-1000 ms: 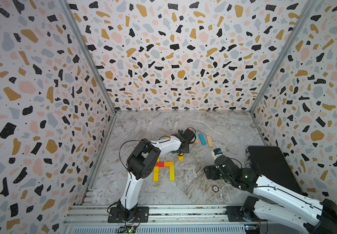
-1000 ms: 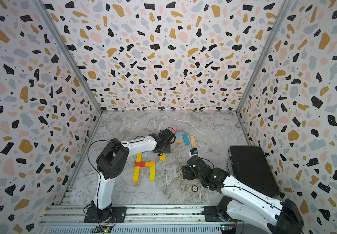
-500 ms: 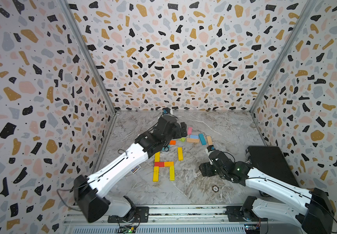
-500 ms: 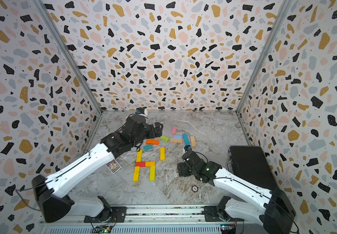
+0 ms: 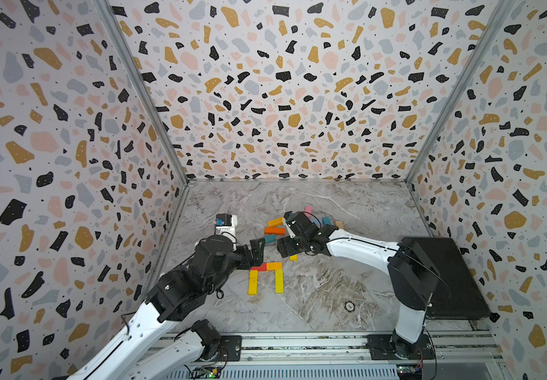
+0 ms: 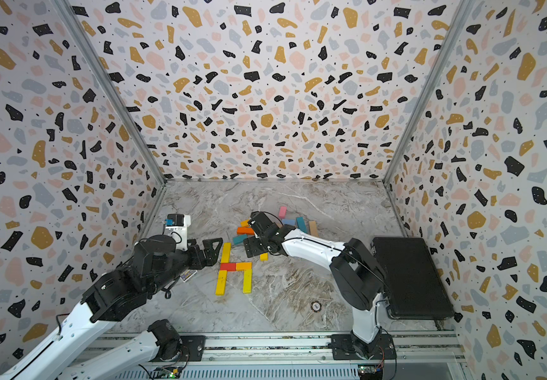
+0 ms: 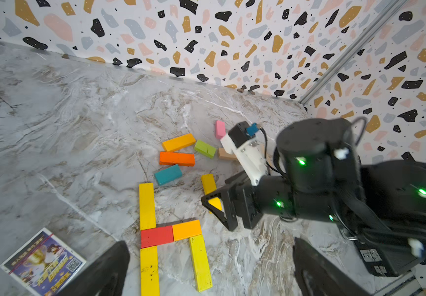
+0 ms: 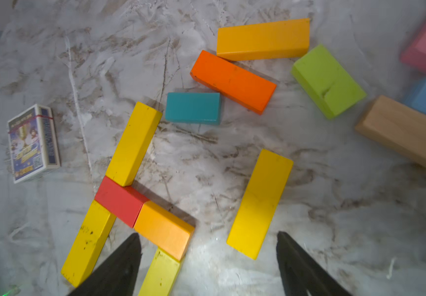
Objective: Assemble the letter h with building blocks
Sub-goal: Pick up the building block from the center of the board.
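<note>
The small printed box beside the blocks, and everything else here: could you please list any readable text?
Small printed box: lettering and a QR code, too blurred to read.
Round disc: marks too small to read.
Building blocks: no text.

On the table (image 6: 282, 204) the letter (image 6: 236, 266) lies near, left of centre. Its left cross piece (image 6: 227, 266) and right cross piece (image 6: 244, 265) touch side by side. The far bar (image 6: 225, 252) runs away from the left piece. The near left bar (image 6: 221, 283) and near right bar (image 6: 247, 281) run toward the front, one from each piece. A lone bar (image 8: 259, 203) lies right of the far bar. Loose bars (image 6: 245, 230) lie scattered behind. A small box (image 7: 44, 261) sits left of the letter, a case (image 6: 410, 276) at the right edge, a disc (image 6: 315, 306) nearer, to the letter's right.
</note>
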Action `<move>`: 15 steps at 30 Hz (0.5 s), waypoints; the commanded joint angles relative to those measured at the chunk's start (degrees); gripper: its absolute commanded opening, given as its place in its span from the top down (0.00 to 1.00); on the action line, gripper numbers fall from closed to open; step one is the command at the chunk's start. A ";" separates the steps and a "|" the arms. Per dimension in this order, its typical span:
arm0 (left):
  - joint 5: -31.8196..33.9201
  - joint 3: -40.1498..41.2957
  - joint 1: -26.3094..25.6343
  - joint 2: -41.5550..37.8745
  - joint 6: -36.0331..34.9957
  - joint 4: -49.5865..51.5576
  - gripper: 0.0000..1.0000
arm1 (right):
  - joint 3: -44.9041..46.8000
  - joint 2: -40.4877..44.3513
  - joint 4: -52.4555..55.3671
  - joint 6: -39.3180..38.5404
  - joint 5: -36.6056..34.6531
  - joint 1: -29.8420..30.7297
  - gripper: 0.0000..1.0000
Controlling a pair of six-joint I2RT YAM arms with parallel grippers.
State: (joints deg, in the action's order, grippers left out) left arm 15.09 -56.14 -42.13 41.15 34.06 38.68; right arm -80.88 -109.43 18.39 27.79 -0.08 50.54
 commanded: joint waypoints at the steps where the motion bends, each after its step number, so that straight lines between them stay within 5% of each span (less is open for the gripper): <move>1: 0.45 1.05 0.21 -1.15 -1.09 2.87 0.01 | -6.48 -4.85 5.48 -2.04 -2.60 0.54 0.15; 15: 0.91 1.43 0.36 -3.68 -3.14 5.53 0.01 | -22.66 -18.41 10.88 -3.79 -4.07 1.55 0.12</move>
State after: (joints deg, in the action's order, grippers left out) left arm 15.16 -54.98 -42.11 38.20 32.25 44.03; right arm -100.62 -127.76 26.39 24.97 -3.46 51.79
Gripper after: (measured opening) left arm 0.988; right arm 0.877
